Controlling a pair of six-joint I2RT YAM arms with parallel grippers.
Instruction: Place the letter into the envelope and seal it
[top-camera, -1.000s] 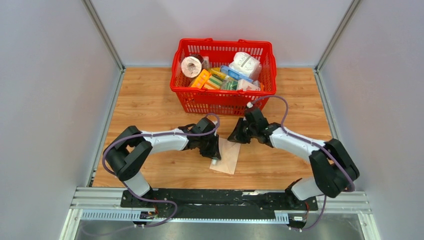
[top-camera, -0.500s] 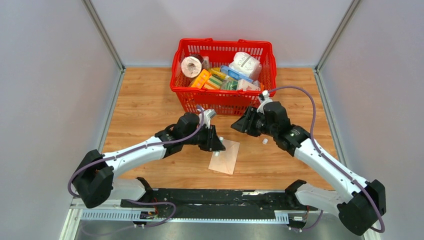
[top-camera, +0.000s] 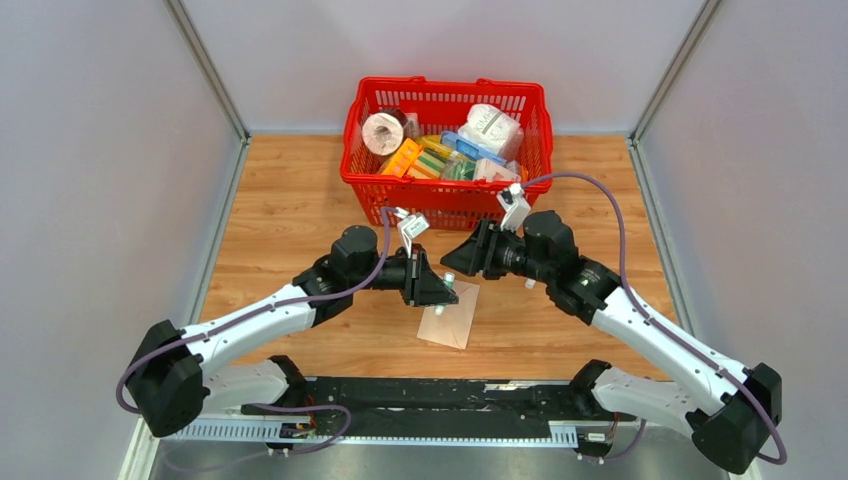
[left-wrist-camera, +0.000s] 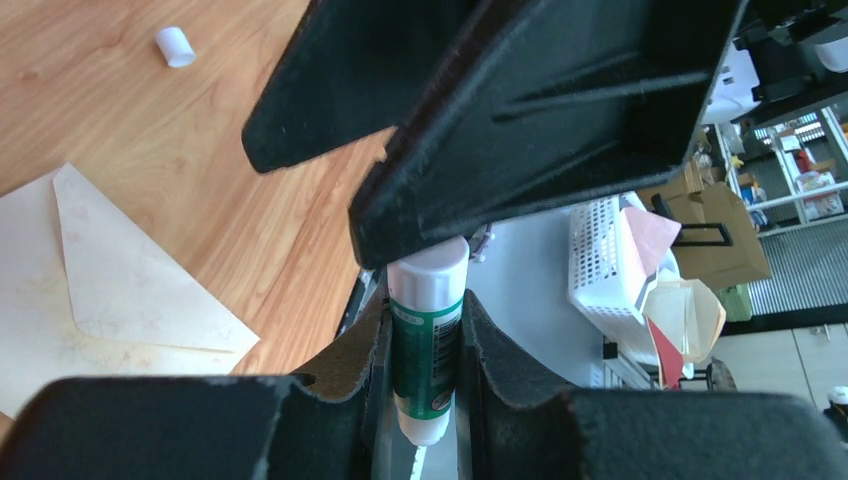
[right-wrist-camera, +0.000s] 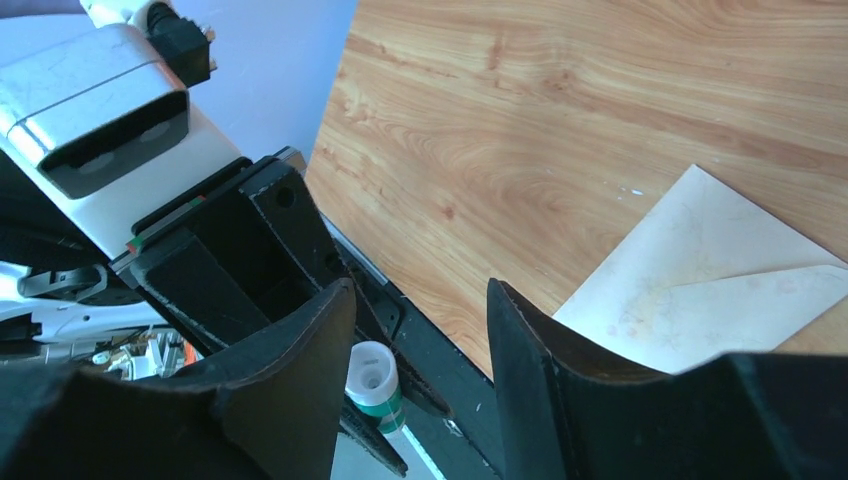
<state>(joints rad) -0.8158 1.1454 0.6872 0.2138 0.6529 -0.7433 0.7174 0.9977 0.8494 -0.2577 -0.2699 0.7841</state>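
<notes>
Envelope: the envelope (top-camera: 452, 314) is lying flat on the tabletop (top-camera: 300, 200), near the middle and just below the two grippers. Its triangular flap is showing in both wrist views.
Letter: no separate whitish sheet is showing anywhere. Whether it is sitting inside the envelope cannot be told.
Left gripper: the left gripper (left-wrist-camera: 425, 325) is clamping a glue stick (left-wrist-camera: 427, 345) around the middle of the barrel and holding it off the tabletop above the envelope's far edge.
Right gripper: the right gripper (right-wrist-camera: 415, 300) is facing the left one with its fingers apart and gripping nothing. The stick's end is sitting just short of the gap between them.
Loose piece: a small white cylinder (top-camera: 528, 283), probably the stick's cap, is lying on the wood to the right of the envelope.
Background: a red basket (top-camera: 445, 205) of goods is standing at the far side, well apart from the work.
Envelope handling: it is looking thin, light and limp, likely to slide on the smooth wood and buckle if pushed. The flap's free edge or a corner is looking like the best place to pinch it.
Glue stick handling: it is looking light, rigid and smooth-sided, so a mid-barrel hold is suiting it. The glue end is probably soft and tacky, so only gentle strokes along the flap are seeming wise.
</notes>
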